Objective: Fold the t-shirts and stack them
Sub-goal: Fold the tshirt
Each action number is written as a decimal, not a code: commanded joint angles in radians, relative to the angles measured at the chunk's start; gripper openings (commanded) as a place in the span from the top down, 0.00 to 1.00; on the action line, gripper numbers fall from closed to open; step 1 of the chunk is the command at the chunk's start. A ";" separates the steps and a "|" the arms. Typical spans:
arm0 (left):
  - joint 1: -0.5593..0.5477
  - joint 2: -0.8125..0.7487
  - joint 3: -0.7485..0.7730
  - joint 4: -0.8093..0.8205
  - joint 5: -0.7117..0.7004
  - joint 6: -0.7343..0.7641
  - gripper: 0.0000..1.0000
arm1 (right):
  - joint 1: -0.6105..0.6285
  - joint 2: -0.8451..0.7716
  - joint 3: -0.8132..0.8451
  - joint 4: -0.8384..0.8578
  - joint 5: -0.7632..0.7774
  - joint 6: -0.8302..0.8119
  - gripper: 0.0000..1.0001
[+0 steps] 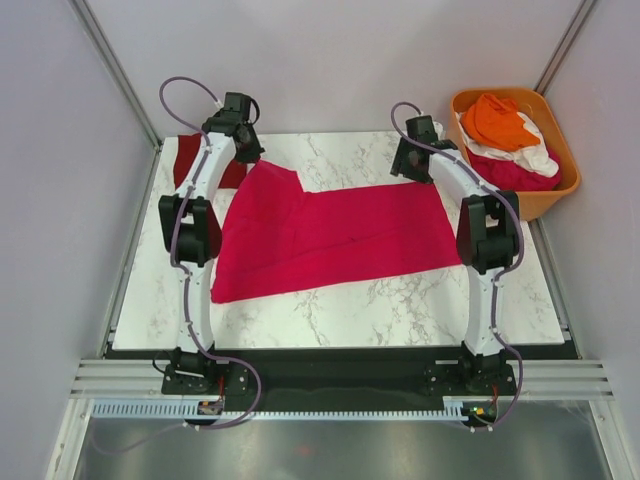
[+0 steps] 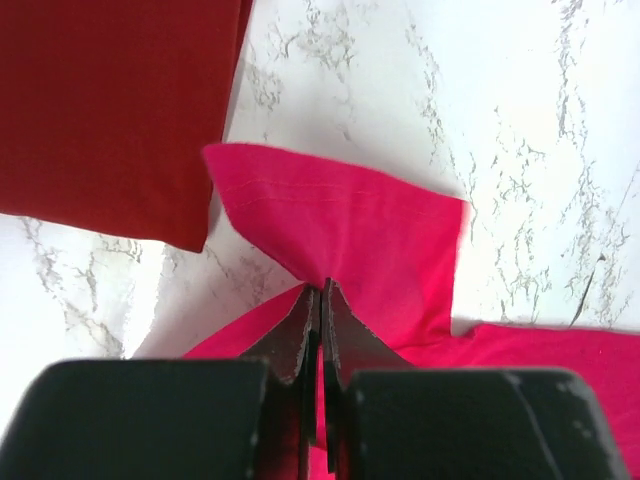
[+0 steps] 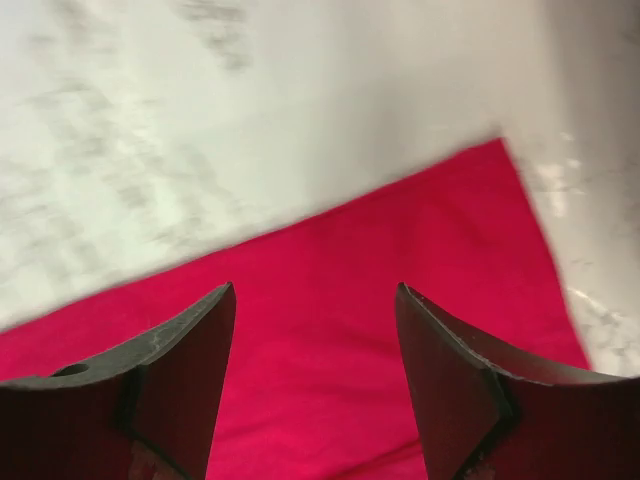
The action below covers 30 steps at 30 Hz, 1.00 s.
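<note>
Maroon shirt (image 1: 188,158) appears folded aside; pink shirt (image 1: 330,235) lies unfolded; other shirts (image 1: 500,122) wait in the tub (image 1: 540,205). Left gripper (image 2: 320,298) is clamped on the pink sleeve; right gripper (image 3: 315,340) stands apart above the cloth.

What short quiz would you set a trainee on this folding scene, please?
1. True or false: the left fingers are shut on the sleeve of the magenta shirt.
2. Pick one. The right fingers are: A) open over the magenta shirt; B) shut on its hem; C) shut and empty.
3. Fill in the blank: the top shirt in the orange tub is ___ in colour.

Key: 1 true; 2 A; 3 orange.
</note>
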 commanded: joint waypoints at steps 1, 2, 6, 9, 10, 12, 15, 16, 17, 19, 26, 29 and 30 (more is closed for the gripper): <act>0.004 -0.039 -0.035 0.020 -0.027 0.087 0.98 | -0.020 0.099 0.077 -0.138 0.153 -0.026 0.27; 0.004 -0.040 -0.043 0.022 -0.026 0.088 0.98 | -0.020 0.142 0.126 -0.145 0.168 -0.041 0.27; 0.006 -0.052 -0.068 0.019 -0.061 0.096 0.98 | -0.019 0.250 0.272 -0.206 0.248 -0.069 0.27; 0.010 -0.072 -0.101 0.020 -0.140 0.096 0.98 | -0.019 0.309 0.353 -0.231 0.290 -0.089 0.27; 0.018 -0.075 -0.105 0.020 -0.160 0.100 0.98 | -0.020 0.317 0.363 -0.233 0.300 -0.089 0.27; 0.033 -0.092 -0.121 0.020 -0.182 0.099 0.98 | -0.022 0.330 0.378 -0.231 0.292 -0.090 0.26; 0.064 -0.112 -0.135 0.020 -0.190 0.111 0.98 | -0.020 0.331 0.392 -0.227 0.256 -0.090 0.25; 0.067 -0.115 -0.129 0.020 -0.211 0.129 0.98 | -0.020 0.330 0.392 -0.224 0.256 -0.084 0.25; 0.068 -0.115 -0.126 0.020 -0.223 0.137 0.98 | -0.019 0.330 0.395 -0.224 0.258 -0.081 0.25; 0.068 -0.118 -0.123 0.020 -0.246 0.154 0.98 | -0.020 0.333 0.396 -0.222 0.282 -0.076 0.25; 0.093 -0.129 -0.114 0.020 -0.277 0.172 0.98 | -0.023 0.377 0.429 -0.221 0.301 -0.086 0.23; 0.091 -0.125 -0.109 0.020 -0.242 0.174 0.98 | -0.026 0.394 0.452 -0.173 0.215 -0.089 0.24; 0.091 -0.120 -0.114 0.020 -0.233 0.173 0.98 | -0.026 0.391 0.447 -0.152 0.201 -0.080 0.24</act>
